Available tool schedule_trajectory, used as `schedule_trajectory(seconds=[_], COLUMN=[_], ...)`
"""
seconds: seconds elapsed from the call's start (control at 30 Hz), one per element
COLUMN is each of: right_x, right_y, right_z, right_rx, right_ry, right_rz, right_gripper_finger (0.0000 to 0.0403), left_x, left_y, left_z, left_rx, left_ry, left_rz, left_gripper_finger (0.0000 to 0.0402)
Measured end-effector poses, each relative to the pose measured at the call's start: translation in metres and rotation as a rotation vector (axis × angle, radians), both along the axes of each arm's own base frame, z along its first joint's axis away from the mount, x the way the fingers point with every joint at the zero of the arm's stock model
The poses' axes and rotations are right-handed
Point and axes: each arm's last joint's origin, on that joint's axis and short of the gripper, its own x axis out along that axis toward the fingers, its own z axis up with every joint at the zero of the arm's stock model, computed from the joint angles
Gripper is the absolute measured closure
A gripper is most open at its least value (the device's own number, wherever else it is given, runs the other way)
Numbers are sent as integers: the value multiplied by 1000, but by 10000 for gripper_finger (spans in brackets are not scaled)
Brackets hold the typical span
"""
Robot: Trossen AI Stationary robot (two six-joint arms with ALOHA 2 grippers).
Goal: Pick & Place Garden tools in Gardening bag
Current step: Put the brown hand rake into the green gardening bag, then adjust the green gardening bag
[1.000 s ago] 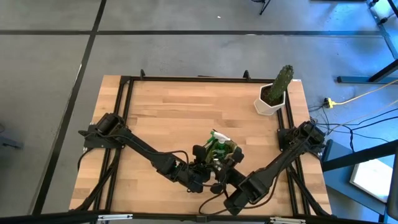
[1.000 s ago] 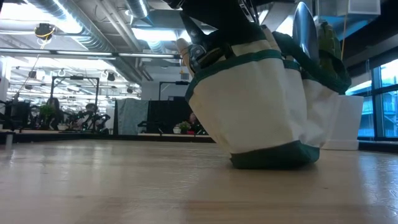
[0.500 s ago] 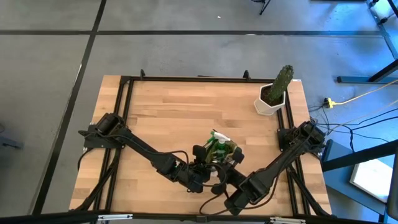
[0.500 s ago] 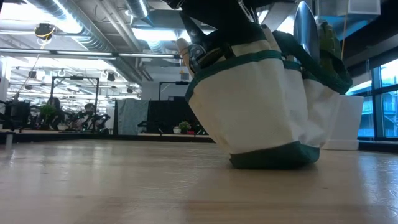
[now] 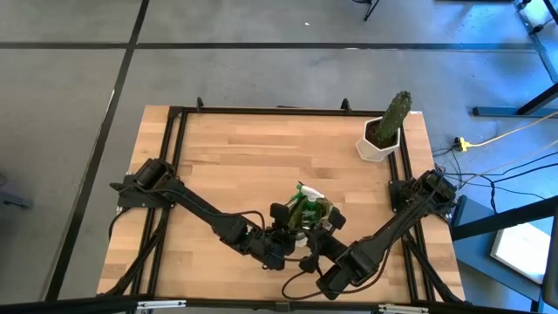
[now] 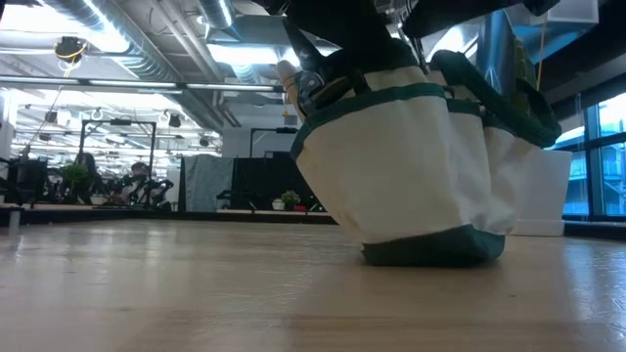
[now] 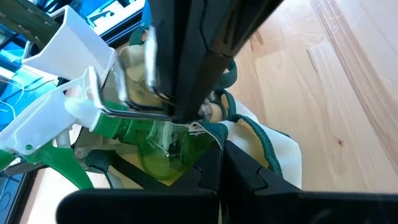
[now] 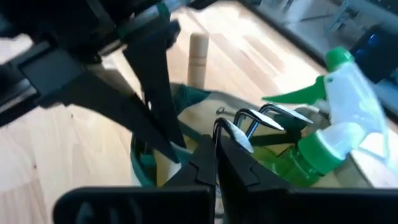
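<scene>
The beige and green gardening bag (image 5: 326,211) stands near the table's front middle and leans to one side in the low view (image 6: 411,166). In it are the green spray bottle (image 8: 323,134), a wooden-handled tool (image 8: 199,50), metal tines (image 8: 264,117) and black pruners (image 8: 155,106). My left gripper (image 7: 222,163) is shut at the bag's rim on its left side. My right gripper (image 8: 216,146) is shut just over the bag's near rim, beside the tines. My left gripper has its shut fingertips on the bag's green-edged rim (image 7: 208,129), coming at it slanting from the table's left. The fingers hide the place of contact. The bag's base rests on the table and its top leans over. Whether my right gripper touches the bag or a tool, I cannot tell.
A cactus in a white pot (image 5: 384,135) stands at the table's far right corner. Bare wood (image 5: 253,148) lies between the bag and the far edge. The two arms cross close together at the bag.
My right gripper has shifted a little toward the table's right edge, over the bag's top. In the low view it now covers the upper part of the metal blade. The bag's right side has shifted slightly with it.
</scene>
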Motion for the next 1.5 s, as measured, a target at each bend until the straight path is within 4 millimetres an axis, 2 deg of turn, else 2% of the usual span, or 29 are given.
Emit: schedule_trajectory(seconds=[0.13,0.83,1.07,1.23,1.5], right_x=[-1,-8,-8,-10,-11], right_y=[0,-2,6,12,18], right_z=[-2,-4,-4,-8,4], right_rx=[44,120,93,96,80], right_ry=[60,153,190,243,205], right_rz=[19,-7,87,154,160], right_gripper_finger=[400,401,395,358,251], left_x=[0,0,0,0,0], left_y=[0,1,0,0,1], left_z=[0,-1,-1,0,0], left_rx=[-2,-6,-7,4,4], left_ry=[-1,0,1,-5,-7], left_rz=[2,3,1,13,15], left_gripper_finger=[400,400,400,400,400])
